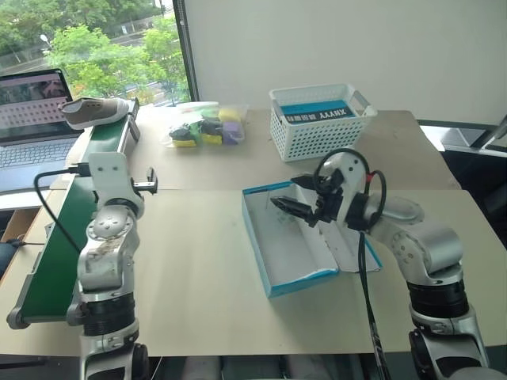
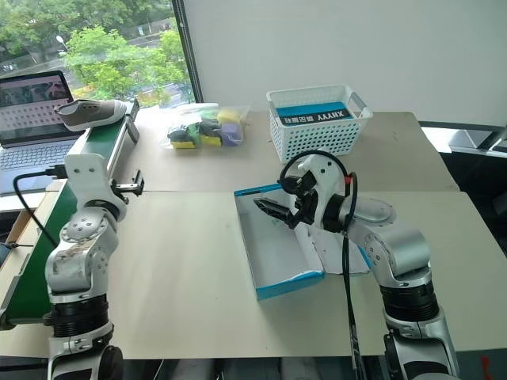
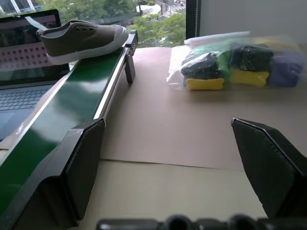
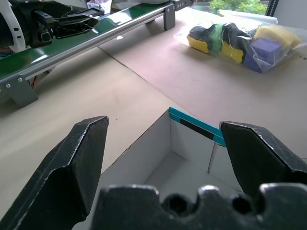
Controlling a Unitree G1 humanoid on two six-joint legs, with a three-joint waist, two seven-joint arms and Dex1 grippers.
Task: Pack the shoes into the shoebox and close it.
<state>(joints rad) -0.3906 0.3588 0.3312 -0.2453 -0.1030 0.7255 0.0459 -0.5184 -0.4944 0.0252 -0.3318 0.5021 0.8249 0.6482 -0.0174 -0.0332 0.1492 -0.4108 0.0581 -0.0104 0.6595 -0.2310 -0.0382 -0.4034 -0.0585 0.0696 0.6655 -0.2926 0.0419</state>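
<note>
Grey shoe [image 1: 95, 112] atop conveyor [image 1: 63, 237]

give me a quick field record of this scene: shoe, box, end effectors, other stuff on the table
shoe: one grey sneaker at the far end of the green conveyor, upright, untouched
shoebox: blue box open on the table, white inside, empty
left end effector: open, empty, beside the conveyor, short of the shoe
right end effector: open, empty, over the box
basket: white lattice basket behind the box, a blue pack inside
bag: clear bag of coloured items left of the basket
laptop: open, past the conveyor
</note>
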